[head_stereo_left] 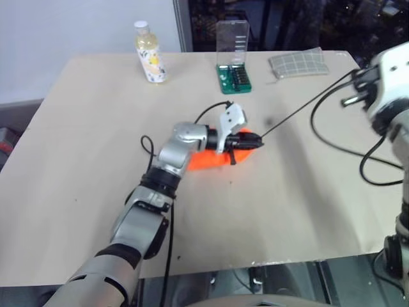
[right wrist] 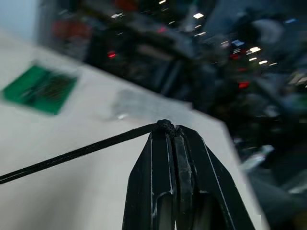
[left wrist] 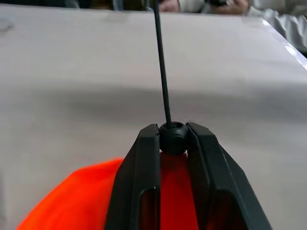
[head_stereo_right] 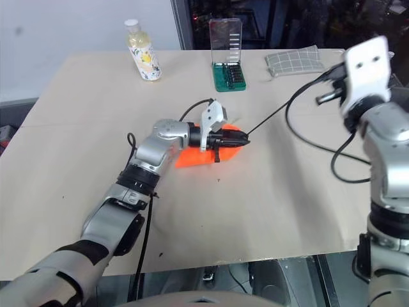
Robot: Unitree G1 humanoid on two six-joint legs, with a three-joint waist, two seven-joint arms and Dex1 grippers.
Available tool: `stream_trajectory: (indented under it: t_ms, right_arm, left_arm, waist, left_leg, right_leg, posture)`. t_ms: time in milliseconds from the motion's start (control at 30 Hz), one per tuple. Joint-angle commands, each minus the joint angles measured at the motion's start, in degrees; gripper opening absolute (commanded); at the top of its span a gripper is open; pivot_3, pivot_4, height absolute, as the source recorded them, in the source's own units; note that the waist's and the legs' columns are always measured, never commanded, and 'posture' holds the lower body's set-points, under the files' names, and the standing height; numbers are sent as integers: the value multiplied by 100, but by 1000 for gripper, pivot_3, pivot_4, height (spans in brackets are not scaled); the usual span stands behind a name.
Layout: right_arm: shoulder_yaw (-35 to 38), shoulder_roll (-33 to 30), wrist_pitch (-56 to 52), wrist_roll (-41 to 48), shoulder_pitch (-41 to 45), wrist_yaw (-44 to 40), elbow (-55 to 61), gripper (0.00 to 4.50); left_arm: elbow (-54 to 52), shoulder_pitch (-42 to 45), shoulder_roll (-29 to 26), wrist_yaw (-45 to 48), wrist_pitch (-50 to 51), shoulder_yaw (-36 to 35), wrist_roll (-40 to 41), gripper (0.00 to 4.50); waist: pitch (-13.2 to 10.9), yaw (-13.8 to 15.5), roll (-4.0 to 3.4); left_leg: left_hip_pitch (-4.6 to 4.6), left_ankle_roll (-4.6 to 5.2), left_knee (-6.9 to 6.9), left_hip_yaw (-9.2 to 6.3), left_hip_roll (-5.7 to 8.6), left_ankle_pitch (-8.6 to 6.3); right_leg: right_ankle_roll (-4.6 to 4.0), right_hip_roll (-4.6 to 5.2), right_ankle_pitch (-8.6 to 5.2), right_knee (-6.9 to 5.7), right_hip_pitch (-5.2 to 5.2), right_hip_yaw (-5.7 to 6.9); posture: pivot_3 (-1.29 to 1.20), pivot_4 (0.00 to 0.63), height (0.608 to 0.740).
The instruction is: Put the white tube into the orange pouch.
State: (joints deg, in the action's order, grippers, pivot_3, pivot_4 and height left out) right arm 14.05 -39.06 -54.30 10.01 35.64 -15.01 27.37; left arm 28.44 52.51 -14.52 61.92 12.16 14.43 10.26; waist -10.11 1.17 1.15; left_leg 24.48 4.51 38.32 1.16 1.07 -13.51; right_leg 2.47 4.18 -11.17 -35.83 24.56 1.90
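Left gripper (left wrist: 172, 139) clamps a black cord bead (left wrist: 172, 138) above the orange pouch (head_stereo_left: 208, 158); right gripper (right wrist: 171, 132) pinches the taut cord (head_stereo_left: 300, 110).

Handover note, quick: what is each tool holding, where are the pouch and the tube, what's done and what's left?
Left tool: shut on the black bead at the edge of the orange pouch, which lies mid-table.
Right tool: shut on the end of the black cord, raised on the robot's right; the cord runs taut from the bead to it.
White tube: I cannot tell whether it is inside the pouch.
Done: probably the drawstring pull is under way.
Left: confirm the tube is in, finish closing, release both tools.
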Motion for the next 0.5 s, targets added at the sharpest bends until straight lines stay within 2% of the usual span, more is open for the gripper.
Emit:
stream_trajectory:
  t_ms: [33, 167, 267, 300, 333, 400, 433, 467, 500]
  right_arm:
    - [618, -186, 56, -234, -35, 267, 193, 0]
    - [450, 275, 71, 170, -578, 55, 536, 0]
    - [166, 667, 527, 453, -1296, -297, 638, 0]
    - [95, 762, 691, 508, -1580, -422, 621, 292]
    - [54, 834, 881, 566, -1844, -559, 583, 625]
    - [71, 871, 1268, 631, -2356, -825, 489, 1435]
    - [114, 806, 1443, 629, -2631, -974, 450, 1980]
    - [205, 719, 1625, 679, -2941, -1192, 448, 2326]
    - [384, 662, 1735, 811, -3264, -1426, 487, 2882]
  left_arm:
    - [274, -126, -65, -84, -22, -49, -157, 277]
    - [302, -269, -11, -163, -136, -66, -174, 277]
    - [-5, -509, -40, -148, -43, -215, -27, 277]
    - [-218, -615, -70, -163, 65, -318, 85, 1294]
    - [-447, -727, -110, -215, 159, -420, 170, 1545]
    - [-1040, -1017, -235, -328, 348, -627, 337, 2468]
    - [-1438, -1203, -304, -403, 505, -771, 484, 2999]
    - [-1896, -1432, -420, -486, 717, -960, 652, 3346]
    - [-2375, -1706, -580, -579, 921, -1176, 805, 3876]
  waist:
    - [1, -26, -1]
    - [1, -41, -1]
    - [1, -38, -2]
    - [1, -39, -2]
    - [1, -40, -2]
    - [1, -40, -2]
    - [1, -42, -2]
    - [2, -42, -4]
    - [2, -41, -4]
  left_leg:
    - [8, 0, 0, 2, 0, 0]
    - [15, 0, -2, 3, -2, 0]
    - [13, 2, -2, 2, -4, -1]
    - [13, 2, -1, -1, -4, -1]
    - [12, 3, 1, -1, -5, -1]
    - [13, 3, 4, -1, -5, -1]
    - [13, 3, 6, 1, -4, -1]
    - [10, 3, 7, 2, -4, -1]
    - [9, 3, 7, 2, -4, -1]
  right_leg:
    - [1, 0, 0, -2, 11, -2]
    - [3, -4, 2, -4, 19, -1]
    - [3, -8, 2, -8, 19, -2]
    - [3, -9, 2, -7, 18, 0]
    - [3, -9, 2, -8, 16, -1]
    - [3, -8, 2, -7, 15, -4]
    - [4, -7, 2, -7, 15, -8]
    - [6, -7, 4, -7, 14, -10]
    - [8, -6, 5, -6, 13, -12]
  posture:
    - [0, 150, 740]
    - [0, 150, 740]
    - [0, 150, 740]
    - [0, 150, 740]
    - [0, 150, 740]
    - [0, 150, 740]
    - [0, 150, 740]
    - [0, 150, 740]
    - [0, 150, 740]
